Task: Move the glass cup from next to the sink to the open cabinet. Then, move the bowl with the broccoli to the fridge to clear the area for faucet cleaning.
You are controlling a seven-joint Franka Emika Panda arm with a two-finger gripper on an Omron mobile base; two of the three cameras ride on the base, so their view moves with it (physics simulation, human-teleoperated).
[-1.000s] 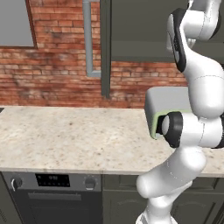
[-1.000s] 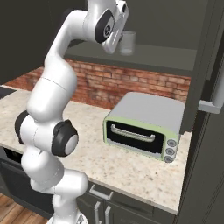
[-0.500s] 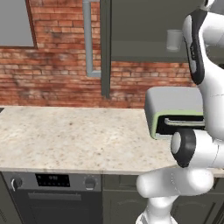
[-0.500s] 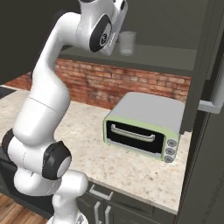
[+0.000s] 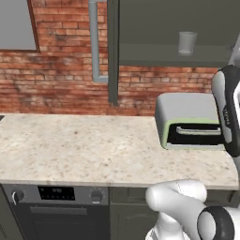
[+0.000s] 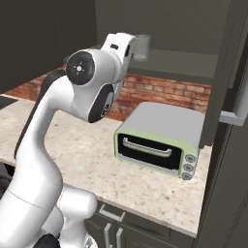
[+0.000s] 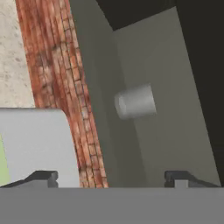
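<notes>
Your cup [image 5: 187,42] stands upright on the shelf of the open cabinet [image 5: 168,54], well above the worktop [image 5: 84,150]. In the right base view the cup [image 6: 141,47] sits on that same shelf, just past the end of the arm, with the cabinet [image 6: 193,68] around it. In the hand view the cup [image 7: 135,102] looks turned sideways because the camera is rolled; it rests on the grey shelf surface, apart from the fingertips [image 7: 43,177] at the bottom edge.

Your pincer [image 7: 113,179] is spread wide, with one tip at the lower left and the other at the lower right, and nothing between them. The cup is clear of both tips, so you are holding nothing.

Below the cabinet, a toaster oven [image 5: 190,121] with a pale green front sits on the worktop against the brick wall [image 5: 61,89]. In the right base view the oven [image 6: 160,140] shows its dark glass door, a silver handle and three knobs down its right side. In the hand view its grey top [image 7: 35,144] lies at the lower left, beside the strip of brick.

A grey pipe [image 5: 95,42] runs down the brick wall left of the cabinet's edge. A built-in oven [image 5: 56,211] with knobs and a display sits under the worktop at the lower left.
</notes>
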